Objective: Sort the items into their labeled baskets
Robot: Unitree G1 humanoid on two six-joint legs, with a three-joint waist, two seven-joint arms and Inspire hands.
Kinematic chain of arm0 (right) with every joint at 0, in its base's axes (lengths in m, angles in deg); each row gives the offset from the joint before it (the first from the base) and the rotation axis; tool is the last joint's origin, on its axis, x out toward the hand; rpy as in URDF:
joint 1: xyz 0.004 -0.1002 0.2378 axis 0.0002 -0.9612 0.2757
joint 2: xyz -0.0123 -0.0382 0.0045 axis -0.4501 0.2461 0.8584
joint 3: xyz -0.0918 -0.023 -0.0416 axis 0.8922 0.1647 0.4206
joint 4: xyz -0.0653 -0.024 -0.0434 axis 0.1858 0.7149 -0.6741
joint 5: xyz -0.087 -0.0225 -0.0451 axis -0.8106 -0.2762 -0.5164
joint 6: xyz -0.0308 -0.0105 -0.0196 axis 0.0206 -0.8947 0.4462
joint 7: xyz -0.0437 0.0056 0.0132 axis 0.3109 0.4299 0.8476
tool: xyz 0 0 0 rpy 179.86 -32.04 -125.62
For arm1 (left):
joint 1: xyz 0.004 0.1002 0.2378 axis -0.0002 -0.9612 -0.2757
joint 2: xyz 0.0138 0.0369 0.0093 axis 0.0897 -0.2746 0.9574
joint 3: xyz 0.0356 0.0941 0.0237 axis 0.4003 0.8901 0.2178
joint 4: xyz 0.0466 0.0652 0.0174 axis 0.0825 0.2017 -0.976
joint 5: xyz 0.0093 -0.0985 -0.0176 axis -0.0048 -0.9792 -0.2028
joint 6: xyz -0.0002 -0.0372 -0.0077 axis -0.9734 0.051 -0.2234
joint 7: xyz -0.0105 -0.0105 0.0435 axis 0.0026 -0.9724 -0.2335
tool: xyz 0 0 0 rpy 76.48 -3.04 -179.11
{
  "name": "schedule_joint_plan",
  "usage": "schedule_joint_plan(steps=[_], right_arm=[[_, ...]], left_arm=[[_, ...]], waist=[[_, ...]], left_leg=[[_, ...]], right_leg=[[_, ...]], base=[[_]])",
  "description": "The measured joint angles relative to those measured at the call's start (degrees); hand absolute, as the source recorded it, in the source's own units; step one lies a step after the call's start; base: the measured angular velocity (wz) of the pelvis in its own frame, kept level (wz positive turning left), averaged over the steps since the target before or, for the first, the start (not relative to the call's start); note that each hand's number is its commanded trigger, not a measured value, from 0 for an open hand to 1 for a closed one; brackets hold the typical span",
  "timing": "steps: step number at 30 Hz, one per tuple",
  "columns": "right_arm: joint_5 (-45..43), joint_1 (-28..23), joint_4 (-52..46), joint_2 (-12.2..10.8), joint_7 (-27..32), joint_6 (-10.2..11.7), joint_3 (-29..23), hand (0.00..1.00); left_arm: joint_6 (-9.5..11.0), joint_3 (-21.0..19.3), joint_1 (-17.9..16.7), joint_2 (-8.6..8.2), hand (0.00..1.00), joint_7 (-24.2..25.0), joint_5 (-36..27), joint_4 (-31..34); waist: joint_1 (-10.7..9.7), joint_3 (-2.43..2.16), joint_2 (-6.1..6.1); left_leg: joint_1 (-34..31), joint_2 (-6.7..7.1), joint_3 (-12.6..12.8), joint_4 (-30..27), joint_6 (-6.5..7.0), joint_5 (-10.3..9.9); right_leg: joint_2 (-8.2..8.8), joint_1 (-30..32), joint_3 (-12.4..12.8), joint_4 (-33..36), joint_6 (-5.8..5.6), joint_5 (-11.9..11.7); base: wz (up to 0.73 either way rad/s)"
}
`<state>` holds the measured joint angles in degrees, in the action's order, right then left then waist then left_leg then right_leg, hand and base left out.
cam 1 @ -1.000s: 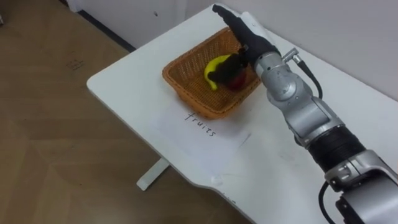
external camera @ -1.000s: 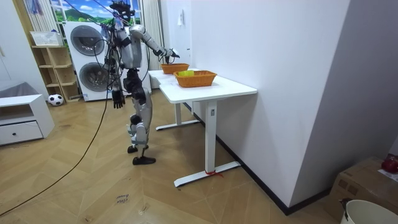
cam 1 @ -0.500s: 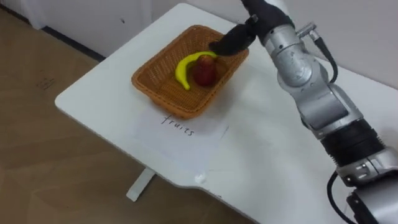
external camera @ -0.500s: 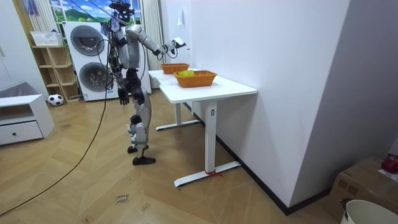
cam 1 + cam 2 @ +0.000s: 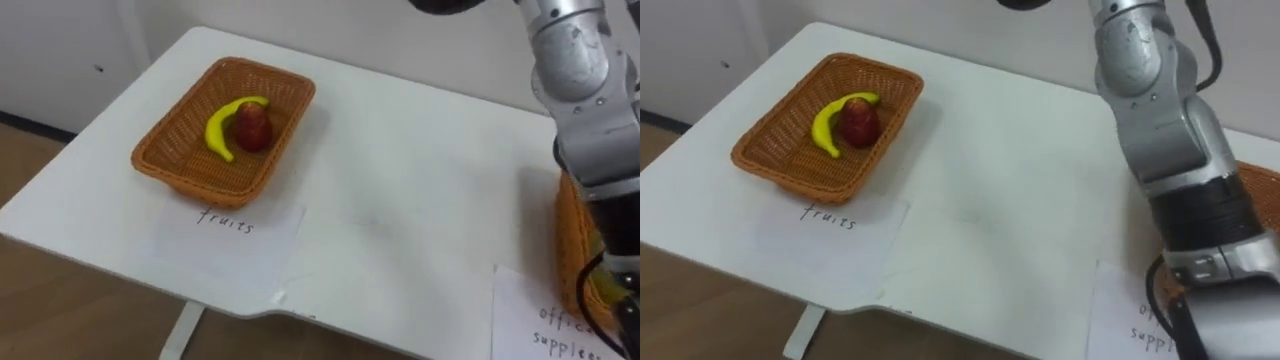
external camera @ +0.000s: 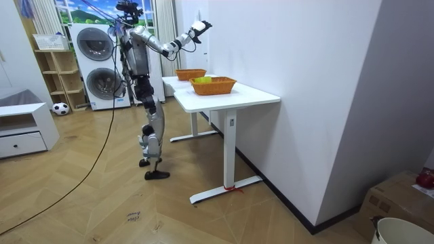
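The fruit basket (image 5: 170,150) is woven and orange-brown, and it stands on the white table (image 5: 400,200) at my left. A yellow banana (image 5: 222,130) and a red apple (image 5: 254,127) lie side by side in it. A paper sheet marked for fruits (image 5: 232,228) lies in front of it. The office supplies basket (image 5: 570,250) shows at the right edge behind my right forearm. My right arm reaches up over the table. My right hand (image 6: 199,27) is raised high above the baskets, open and holding nothing; its dark fingers (image 5: 445,5) touch the top edge.
A second paper label (image 5: 555,318) lies at the table's front right. In the room view I stand at the table's side, with the near basket (image 6: 213,85) and the far basket (image 6: 190,74) on it. A wall runs behind the table. Wooden floor lies below its front edge.
My right hand has lifted off the fruit basket and risen high, leaving the apple beside the banana. The head camera has swung right, so the basket sits further left.
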<state>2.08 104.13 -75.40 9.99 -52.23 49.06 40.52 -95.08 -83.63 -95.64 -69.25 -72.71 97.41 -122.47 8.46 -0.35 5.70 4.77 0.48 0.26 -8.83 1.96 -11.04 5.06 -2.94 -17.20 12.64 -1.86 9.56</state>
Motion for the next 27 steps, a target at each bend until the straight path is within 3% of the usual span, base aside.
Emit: schedule_joint_plan(steps=[2,5,10,15,18,22,27], right_arm=[[0.00,-2.10,-2.30,1.62,-0.51,0.07,-2.24,0.00],[0.15,-4.28,-3.77,1.98,-0.50,0.02,-4.38,0.00],[-0.12,-5.43,-5.08,3.17,0.94,0.22,-6.62,0.00],[-2.62,-7.75,-5.10,5.62,3.23,2.05,-10.43,0.00],[-2.68,-10.36,-5.08,6.90,5.52,2.57,-12.08,0.00],[-1.82,-16.38,-5.05,9.29,8.31,3.70,-18.21,0.00],[1.49,-22.14,-5.06,9.30,13.73,4.27,-24.84,0.00]], left_arm=[[0.04,0.00,-0.23,0.36,0.00,0.00,1.65,0.73],[0.04,0.09,-0.51,0.37,0.00,-0.09,2.26,0.76],[0.17,0.04,-0.46,0.92,0.00,-1.84,2.25,0.62],[1.39,0.09,-0.06,0.92,0.00,-1.99,2.05,0.77],[2.23,0.12,-0.03,0.97,0.00,-1.94,1.76,0.58],[3.28,0.05,-1.37,0.98,0.00,-2.45,2.21,0.63],[3.55,-0.06,-3.25,1.15,0.00,-4.21,2.20,0.53]], waist=[[-0.89,0.27,0.38],[-1.16,0.22,0.57],[-3.96,0.36,0.30],[-5.70,0.31,0.42],[-7.11,0.27,0.74],[-8.66,0.23,1.19],[-10.73,0.17,2.21]], left_leg=[[0.11,-0.14,0.61,0.08,-0.01,0.00],[0.76,-0.27,1.48,0.25,-0.03,-0.02],[0.96,-1.02,2.83,0.56,-0.31,-0.42],[0.87,-1.66,4.35,0.59,-0.65,-0.63],[0.60,-1.91,4.73,0.61,-0.79,-0.71],[0.69,-1.93,5.85,0.61,-0.80,-0.71],[1.52,-2.19,7.68,0.62,-0.81,-0.72]], right_leg=[[-0.17,0.00,0.12,-0.20,0.06,-0.04],[-0.28,0.01,1.08,-0.21,0.06,-0.04],[-1.22,0.13,2.63,-1.08,0.39,-0.50],[-1.96,0.69,3.91,-1.15,0.68,-0.68],[-2.30,1.53,4.67,-1.02,0.84,-0.78],[-2.47,1.88,5.80,-1.09,0.90,-0.82],[-2.68,1.84,6.50,-1.06,1.11,-0.94]], base=[[-0.02],[-0.14],[-0.14],[-0.15],[-0.13],[-0.14],[-0.18]])
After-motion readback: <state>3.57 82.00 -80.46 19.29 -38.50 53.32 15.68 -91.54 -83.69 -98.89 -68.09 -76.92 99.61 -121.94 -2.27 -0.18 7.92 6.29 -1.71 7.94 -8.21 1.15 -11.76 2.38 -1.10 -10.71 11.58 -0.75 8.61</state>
